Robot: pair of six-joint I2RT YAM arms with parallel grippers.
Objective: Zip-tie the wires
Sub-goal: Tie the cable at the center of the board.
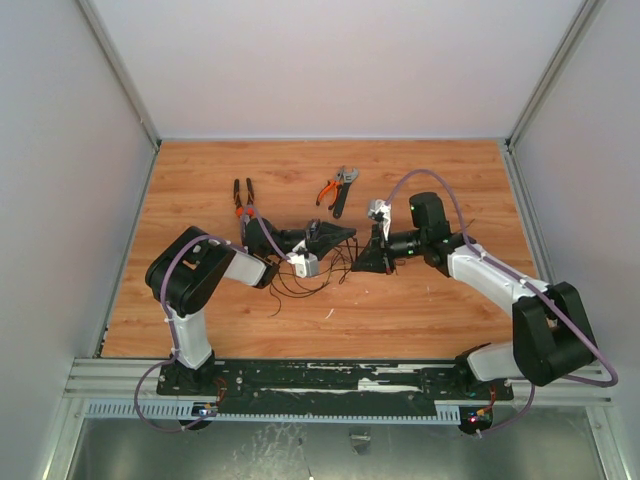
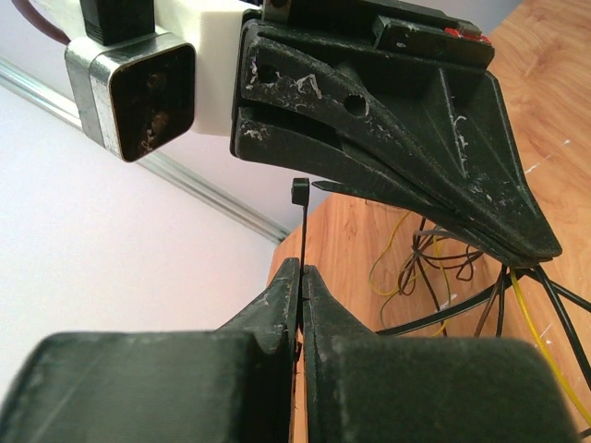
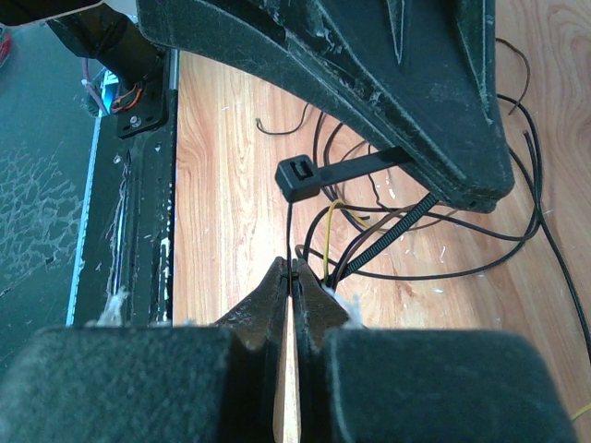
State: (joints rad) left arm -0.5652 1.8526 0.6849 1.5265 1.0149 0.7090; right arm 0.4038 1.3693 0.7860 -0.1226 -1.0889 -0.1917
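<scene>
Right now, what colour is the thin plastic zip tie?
The zip tie is black; the right wrist view shows it best.

smooth matt black plastic zip tie (image 3: 297, 177), scuffed matt black left tool (image 2: 300, 274), wood-grain table (image 1: 200, 190)

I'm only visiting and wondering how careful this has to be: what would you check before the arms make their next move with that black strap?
1. Left gripper clamped on the zip tie below its head: ok.
2. Right gripper clamped on the strap's other end: ok.
3. Tail tip pointing at the head, right beside it: ok.
4. Tip inside the head's slot: cannot tell.
5. Wires caught inside the loop: cannot tell; some show through it.
6. Pliers lying away from the work: ok.
</scene>
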